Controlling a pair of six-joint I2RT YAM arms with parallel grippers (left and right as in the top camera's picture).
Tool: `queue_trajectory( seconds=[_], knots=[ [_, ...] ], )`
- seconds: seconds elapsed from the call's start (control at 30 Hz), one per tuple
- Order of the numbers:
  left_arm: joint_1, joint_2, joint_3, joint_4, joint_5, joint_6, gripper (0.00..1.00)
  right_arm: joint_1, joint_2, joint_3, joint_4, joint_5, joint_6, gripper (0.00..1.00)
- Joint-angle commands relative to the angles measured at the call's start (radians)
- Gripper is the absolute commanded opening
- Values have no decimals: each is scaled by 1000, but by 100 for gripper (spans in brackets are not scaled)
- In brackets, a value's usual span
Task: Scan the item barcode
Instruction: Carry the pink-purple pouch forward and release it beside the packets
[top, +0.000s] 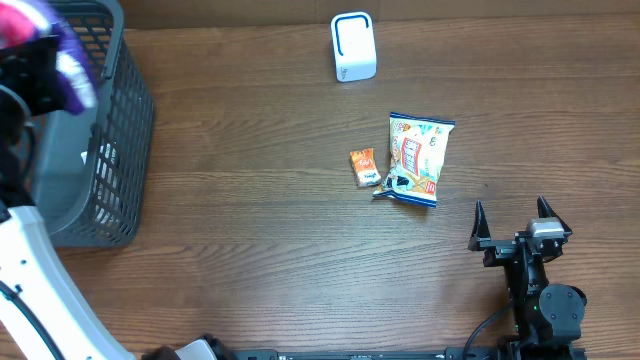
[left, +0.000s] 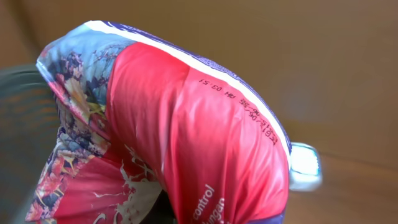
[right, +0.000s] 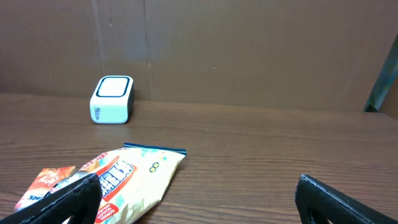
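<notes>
A red packet with a purple edge (left: 186, 137) fills the left wrist view, and my left gripper (top: 40, 70) is shut on it. Overhead, this packet (top: 75, 65) is a purple and white blur above the basket at the far left. No barcode shows on its visible side, but printed date text, other words and flower pictures do. The white scanner with a blue rim (top: 353, 47) stands at the back centre, also seen as the scanner (right: 112, 99) and, blurred, the scanner (left: 305, 167). My right gripper (top: 512, 225) rests open near the front right, nothing between its fingers (right: 71, 199).
A dark grey mesh basket (top: 115, 140) stands at the left edge. A yellow snack bag (top: 418, 157) and a small orange packet (top: 365, 166) lie mid-table, just ahead and left of the right gripper. A brown wall backs the table.
</notes>
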Motion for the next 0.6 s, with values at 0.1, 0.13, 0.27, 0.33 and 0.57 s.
queue_trajectory(
  seconds=[0.1,0.13,0.27,0.33,0.57],
  knots=[
    [-191,-109,9,-59,106,-13,4,-5,-9,-10,6,2,-1,100],
    [-225,-114,9,-79,107,-13,4,-5,-9,-10,6,2,-1,100],
    [-381,-101,0,-184,104,-13,4,-5,-9,-10,6,2,-1,100],
    [-461,-80,-13,-238,103,4,4,-5,-9,-10,6,2,-1,100],
    [-732,56,-149,-315,-53,26,4,-5,-9,-10,6,2,-1,100]
  ],
)
